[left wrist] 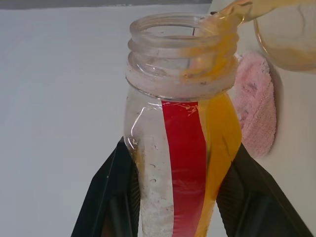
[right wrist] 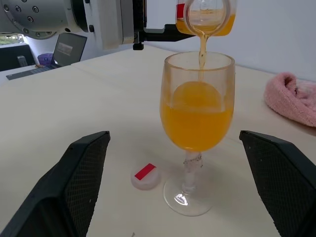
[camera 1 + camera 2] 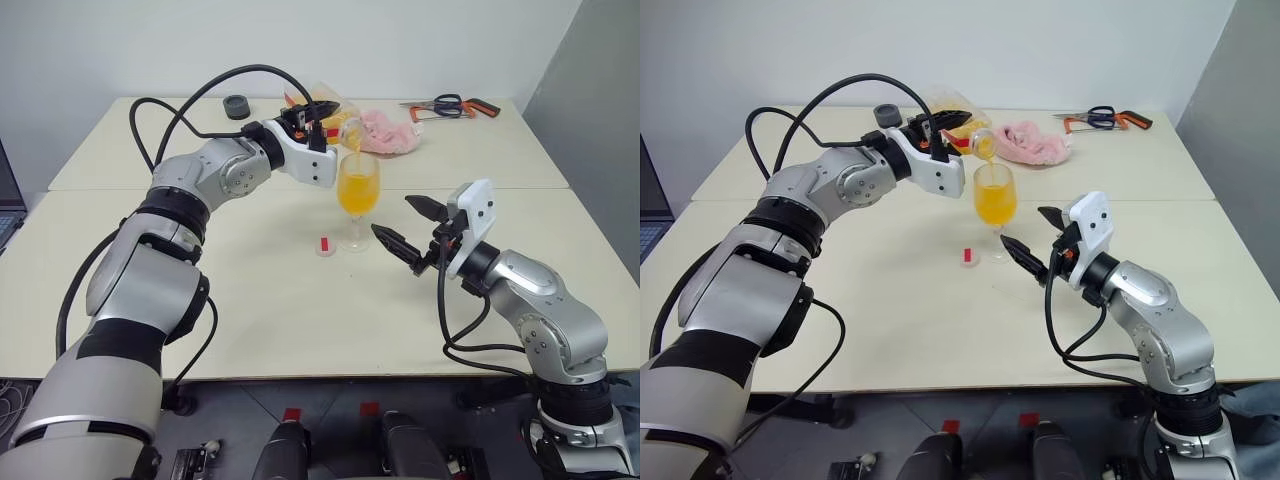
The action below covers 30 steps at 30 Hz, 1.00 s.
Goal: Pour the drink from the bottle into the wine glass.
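My left end effector [image 3: 322,125] is gripping the tilted bottle [image 3: 345,128], pouring the drink [image 2: 196,121] into the wine glass [image 3: 357,195]; my right end effector [image 3: 410,227] is hovering wide beside it

Orange drink [image 2: 196,123], red-striped bottle [image 1: 182,163], pink cloth [image 3: 390,131].

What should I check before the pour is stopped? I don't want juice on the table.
1. Bottle held: ok, left claw is shut on it, a finger on each side.
2. Mouth over the glass: ok, the stream falls inside the rim.
3. Glass level: ok, juice fills about half the bowl, room left.
4. Bottle empty: not ok, juice still lies along its lower side.
5. Glass steady: ok, upright on its foot; right claw is open, fingertips short of the glass, not touching.
6. Cap out of the way: ok, on the table beside the foot.
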Motion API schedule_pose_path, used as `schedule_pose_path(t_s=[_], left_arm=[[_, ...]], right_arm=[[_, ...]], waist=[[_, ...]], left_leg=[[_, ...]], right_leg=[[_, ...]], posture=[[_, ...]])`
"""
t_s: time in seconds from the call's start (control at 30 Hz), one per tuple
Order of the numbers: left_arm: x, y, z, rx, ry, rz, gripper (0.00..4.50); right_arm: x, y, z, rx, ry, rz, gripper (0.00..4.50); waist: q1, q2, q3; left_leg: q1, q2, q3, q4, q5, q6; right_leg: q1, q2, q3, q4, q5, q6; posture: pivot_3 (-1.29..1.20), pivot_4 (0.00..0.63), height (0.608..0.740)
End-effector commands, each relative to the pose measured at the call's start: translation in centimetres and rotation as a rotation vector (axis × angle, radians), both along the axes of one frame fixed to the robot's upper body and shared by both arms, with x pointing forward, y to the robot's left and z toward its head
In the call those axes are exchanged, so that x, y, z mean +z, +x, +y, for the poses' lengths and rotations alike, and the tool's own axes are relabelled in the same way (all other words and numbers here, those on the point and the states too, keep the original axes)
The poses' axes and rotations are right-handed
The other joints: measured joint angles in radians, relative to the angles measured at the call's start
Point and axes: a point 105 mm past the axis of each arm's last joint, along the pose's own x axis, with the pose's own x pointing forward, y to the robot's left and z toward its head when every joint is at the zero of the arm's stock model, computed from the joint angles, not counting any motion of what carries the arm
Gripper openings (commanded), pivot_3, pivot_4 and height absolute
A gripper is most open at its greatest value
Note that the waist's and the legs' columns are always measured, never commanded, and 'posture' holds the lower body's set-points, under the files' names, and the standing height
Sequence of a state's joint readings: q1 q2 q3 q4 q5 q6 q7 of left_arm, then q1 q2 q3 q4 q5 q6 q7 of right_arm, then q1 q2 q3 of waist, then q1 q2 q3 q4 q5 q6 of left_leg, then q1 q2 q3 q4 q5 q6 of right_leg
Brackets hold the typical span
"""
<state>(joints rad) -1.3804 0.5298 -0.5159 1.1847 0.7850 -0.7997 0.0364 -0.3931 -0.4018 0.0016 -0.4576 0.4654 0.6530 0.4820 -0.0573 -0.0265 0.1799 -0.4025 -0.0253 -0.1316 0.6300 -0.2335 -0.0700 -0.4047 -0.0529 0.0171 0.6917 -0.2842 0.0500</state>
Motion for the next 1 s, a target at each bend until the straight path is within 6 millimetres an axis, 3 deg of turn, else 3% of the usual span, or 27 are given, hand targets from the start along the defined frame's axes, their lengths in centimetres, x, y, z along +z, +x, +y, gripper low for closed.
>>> schedule_pose_path(t_s=[0.03, 0.5, 0.73, 0.8, 1.0], left_arm=[[2.6, -0.5, -0.5, -0.027, -0.027, -0.076, 1.64], [2.0, -0.1, -0.6, -0.022, -0.164, 0.043, 1.64], [1.9, 0.7, 0.2, -0.007, -0.430, 0.253, 1.64], [2.2, 1.3, 1.2, 0.015, -0.573, 0.344, 1.64], [1.8, 2.6, 6.8, 0.144, -0.910, 0.515, 1.64]], right_arm=[[1.2, -0.8, 0.4, 0.034, 0.009, -0.054, 4.50], [1.6, -0.8, 0.5, 0.031, 0.002, -0.079, 4.50], [2.5, -0.7, 0.8, 0.027, 0.023, -0.119, 4.50], [2.7, -1.3, 1.3, 0.059, 0.023, -0.126, 4.50], [1.8, -3.7, 3.3, 0.228, -0.060, -0.063, 4.50]], waist=[[0.000, 0.000, 0.000], [0.000, 0.000, 0.000], [-0.002, 0.000, 0.000], [-0.003, 0.000, 0.000], [-0.009, 0.000, 0.000]], left_leg=[[0.000, 0.000, 0.000, 0.000, 0.000, 0.000], [0.000, 0.000, 0.000, 0.000, 0.000, 0.000], [0.000, 0.000, 0.000, 0.000, 0.000, 0.000], [0.000, 0.000, 0.000, 0.000, 0.000, 0.000], [0.000, 0.000, 0.000, 0.001, 0.000, 0.000]], right_leg=[[0.000, 0.000, 0.000, 0.000, 0.000, 0.000], [0.000, 0.000, 0.000, 0.000, 0.000, 0.000], [0.000, 0.000, 0.000, 0.001, 0.000, 0.000], [0.000, 0.000, 0.000, 0.001, 0.000, 0.000], [0.000, 0.000, 0.000, 0.002, 0.000, 0.000]], posture=[[0.00, 0.150, 0.740], [0.00, 0.150, 0.740], [0.00, 0.150, 0.740], [0.00, 0.150, 0.740], [0.00, 0.150, 0.740]])
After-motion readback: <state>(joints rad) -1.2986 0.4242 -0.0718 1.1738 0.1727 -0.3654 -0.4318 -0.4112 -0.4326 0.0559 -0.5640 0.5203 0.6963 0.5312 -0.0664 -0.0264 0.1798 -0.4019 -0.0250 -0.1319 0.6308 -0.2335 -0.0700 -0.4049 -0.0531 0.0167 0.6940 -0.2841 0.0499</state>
